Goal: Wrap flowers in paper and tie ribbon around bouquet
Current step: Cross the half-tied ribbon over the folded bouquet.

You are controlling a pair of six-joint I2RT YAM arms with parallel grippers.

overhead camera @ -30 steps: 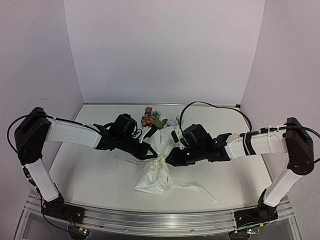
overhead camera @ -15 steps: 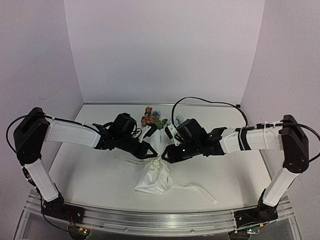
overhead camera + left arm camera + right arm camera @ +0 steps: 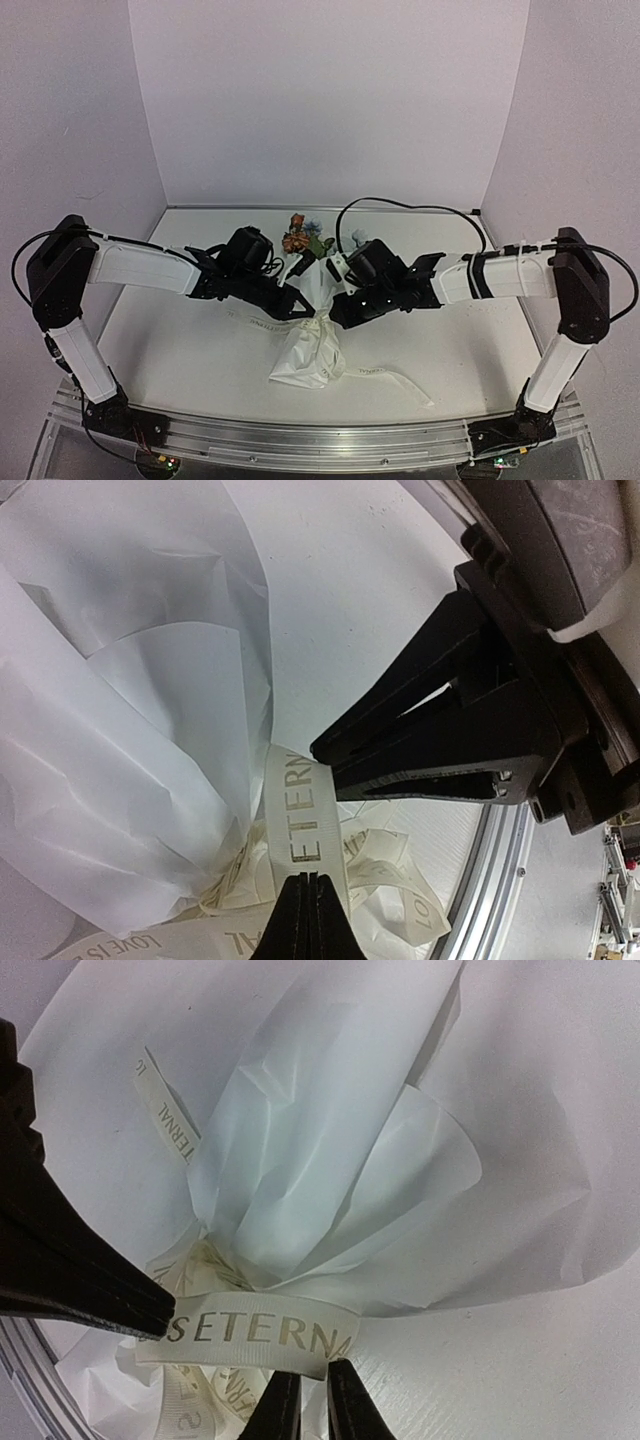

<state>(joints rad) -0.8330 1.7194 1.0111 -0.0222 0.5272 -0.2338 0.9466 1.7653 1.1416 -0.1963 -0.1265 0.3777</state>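
Note:
The bouquet lies mid-table: orange and pale flowers (image 3: pixel 303 240) stick out of the far end of the white paper (image 3: pixel 308 360) (image 3: pixel 130 730) (image 3: pixel 330 1140). The cream printed ribbon (image 3: pixel 305 820) (image 3: pixel 250 1332) is bunched round the paper's waist, and a loose tail (image 3: pixel 385 373) trails right. My left gripper (image 3: pixel 303 303) (image 3: pixel 312 885) is shut on the ribbon left of the knot. My right gripper (image 3: pixel 332 305) (image 3: pixel 312 1380) faces it from the right. Its fingers stand a narrow slit apart, tips at the ribbon's edge. Whether they pinch it does not show.
An aluminium rail (image 3: pixel 300 435) (image 3: pixel 500 880) runs along the table's near edge, just below the bouquet's narrow end. White walls close the back and sides. A black cable (image 3: pixel 400 207) loops above the right arm. Another ribbon tail (image 3: pixel 255 322) lies left of the paper.
My right arm has slid left. Its fingers widened and then narrowed again. The left gripper has stayed shut on the ribbon in the same place.

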